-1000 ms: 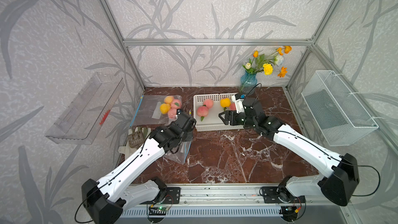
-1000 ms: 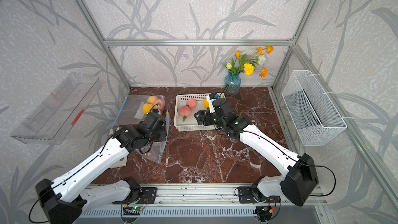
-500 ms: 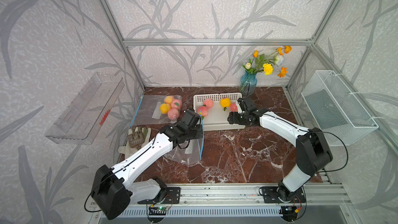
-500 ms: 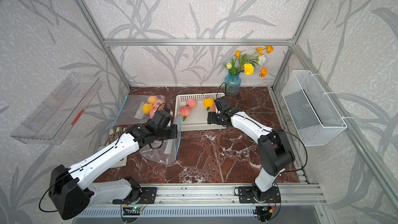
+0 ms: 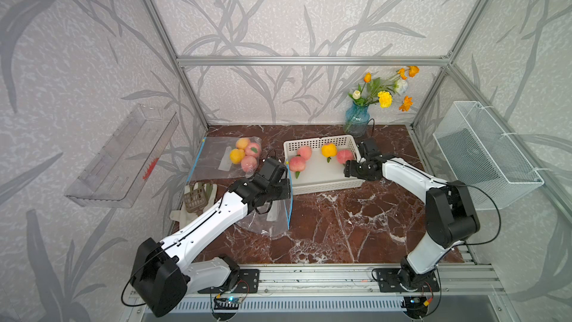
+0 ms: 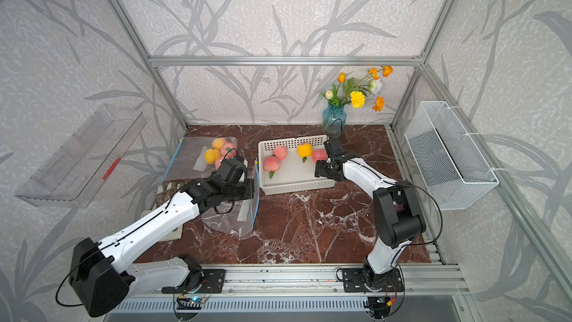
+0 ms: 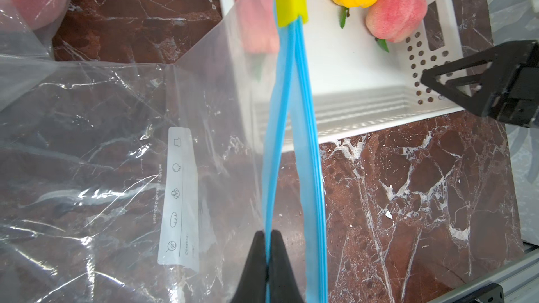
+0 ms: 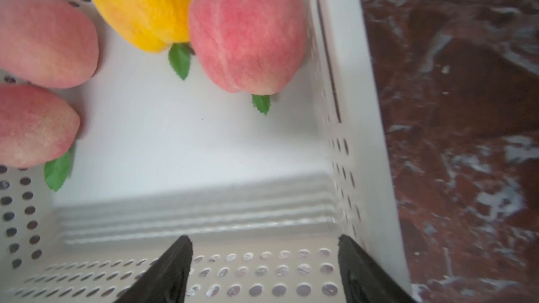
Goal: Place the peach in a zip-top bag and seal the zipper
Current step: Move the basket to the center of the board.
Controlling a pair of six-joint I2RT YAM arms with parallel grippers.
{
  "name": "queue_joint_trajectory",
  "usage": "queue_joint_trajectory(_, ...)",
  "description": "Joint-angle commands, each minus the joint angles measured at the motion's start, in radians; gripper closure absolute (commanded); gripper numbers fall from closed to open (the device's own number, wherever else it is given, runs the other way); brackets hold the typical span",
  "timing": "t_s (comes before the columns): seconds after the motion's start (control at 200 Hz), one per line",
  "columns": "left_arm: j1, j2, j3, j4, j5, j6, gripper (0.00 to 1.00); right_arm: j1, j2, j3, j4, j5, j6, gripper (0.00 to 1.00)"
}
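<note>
Noting white basket point(image 5: 328, 184) nudged slightly. The zip-top bag point(image 5: 272, 219) has swung in beside it since a second ago, upright, mouth parted. My left gripper point(image 7: 267, 243) is clamped on one blue zipper lip point(image 7: 274, 141). Right gripper point(image 8: 264, 240) has shifted to the basket's end, jaws wide, empty. Pink peach point(image 8: 248, 33) lies just ahead of it, untouched. Grasp comes next, I judge.

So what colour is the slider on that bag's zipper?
Yellow slider, clearest in the left wrist view.
</note>
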Motion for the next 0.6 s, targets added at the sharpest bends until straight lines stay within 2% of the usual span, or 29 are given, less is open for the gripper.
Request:
queue_joint_trajectory(0.0, 0.008, 0.001, -0.012, 0.016, 0.013, -0.004, 1.0, -0.054, -0.04, -0.024, -0.076, 0.089, -0.017, 0.21)
queue_joint_trajectory(0.075, 0.008, 0.017, -0.011, 0.026, 0.032, -0.005, 1.0, -0.054, -0.051, -0.013, -0.09, 0.101, -0.028, 0.21)
queue_joint_trajectory(0.175, 0.008, 0.042, -0.011, 0.046, 0.057, -0.011, 1.0, -0.038, -0.07, 0.0, -0.077, 0.033, -0.02, 0.21)
queue_joint_trajectory(0.35, 0.007, 0.1, 0.004, 0.081, 0.12, -0.027, 1.0, 0.074, -0.085, 0.026, -0.013, -0.058, 0.013, 0.15)
queue_joint_trajectory(0.45, 0.008, 0.139, 0.023, 0.08, 0.139, -0.027, 1.0, 0.131, -0.047, 0.043, 0.045, -0.149, 0.063, 0.14)
queue_joint_trajectory(0.595, 0.007, 0.165, 0.026, 0.107, 0.152, -0.034, 1.0, 0.217, 0.066, 0.117, 0.078, -0.214, 0.128, 0.14)
